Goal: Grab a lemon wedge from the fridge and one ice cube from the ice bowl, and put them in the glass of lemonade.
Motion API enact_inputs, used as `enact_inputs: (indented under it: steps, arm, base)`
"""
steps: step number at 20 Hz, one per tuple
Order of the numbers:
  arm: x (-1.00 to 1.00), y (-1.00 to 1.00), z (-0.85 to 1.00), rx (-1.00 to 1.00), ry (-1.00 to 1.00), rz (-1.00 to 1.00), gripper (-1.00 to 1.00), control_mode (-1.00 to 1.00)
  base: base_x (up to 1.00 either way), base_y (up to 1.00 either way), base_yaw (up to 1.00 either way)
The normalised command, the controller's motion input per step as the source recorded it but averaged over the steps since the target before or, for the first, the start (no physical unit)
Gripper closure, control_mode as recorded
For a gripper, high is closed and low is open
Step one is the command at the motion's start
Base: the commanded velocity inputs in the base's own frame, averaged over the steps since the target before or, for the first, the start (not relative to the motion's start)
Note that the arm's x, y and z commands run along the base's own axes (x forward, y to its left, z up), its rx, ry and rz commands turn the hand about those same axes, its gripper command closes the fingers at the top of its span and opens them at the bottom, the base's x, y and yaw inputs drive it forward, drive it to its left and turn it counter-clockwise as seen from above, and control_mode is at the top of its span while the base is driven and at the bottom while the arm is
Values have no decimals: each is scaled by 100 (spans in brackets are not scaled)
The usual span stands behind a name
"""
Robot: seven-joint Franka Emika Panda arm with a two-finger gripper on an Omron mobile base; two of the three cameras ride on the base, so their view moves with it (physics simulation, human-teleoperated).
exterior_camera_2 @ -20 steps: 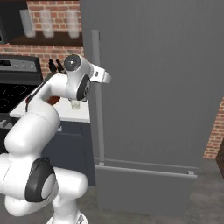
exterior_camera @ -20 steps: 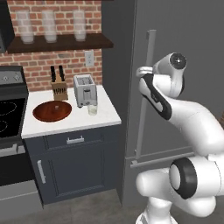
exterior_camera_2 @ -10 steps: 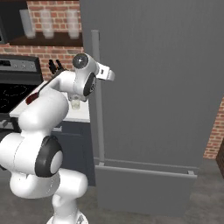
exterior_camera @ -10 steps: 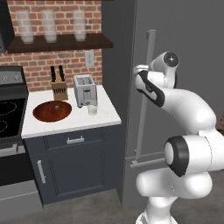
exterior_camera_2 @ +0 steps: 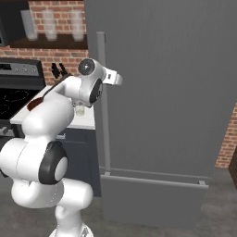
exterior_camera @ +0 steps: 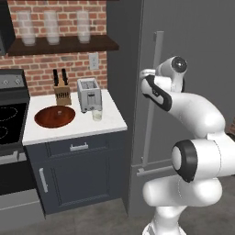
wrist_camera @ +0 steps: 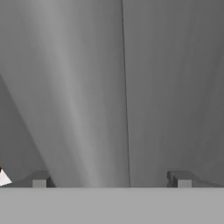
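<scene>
The dark grey fridge (exterior_camera: 193, 55) is closed, so the lemon wedge is hidden. My gripper (exterior_camera_2: 118, 79) is open and held up against the door at its long pale handle (exterior_camera_2: 102, 111), about chest height. In the hand view the gripper (wrist_camera: 110, 179) has its tips wide apart with nothing held, and the door's handle runs between them. On the white counter to the left, the reddish-brown ice bowl (exterior_camera: 55, 116) lies flat. The small glass of lemonade (exterior_camera: 97, 114) stands to the bowl's right, in front of the toaster; this glass (exterior_camera_2: 80, 110) peeks out behind my arm.
A toaster (exterior_camera: 89, 94) and a knife block (exterior_camera: 61, 92) stand at the back of the counter (exterior_camera: 73, 131). Three tall frosted glasses (exterior_camera: 53, 26) sit on the shelf above. A black stove (exterior_camera: 9, 114) adjoins the counter on the left.
My arm has leaned in toward the fridge and its upper links have swung nearer the door. The hand stays by the handle with the jaws still wide open.
</scene>
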Motion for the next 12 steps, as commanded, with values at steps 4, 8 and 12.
enact_inputs:
  steps: [4,8,12]
  arm:
    - [33,0,-37,0,-1,0,100,-100]
    - [9,0,-8,0,0,0,100,-100]
    - [-1,0,0,0,0,0,100,-100]
  base:
    - [0,0,0]
    - [0,0,0]
    - [0,0,0]
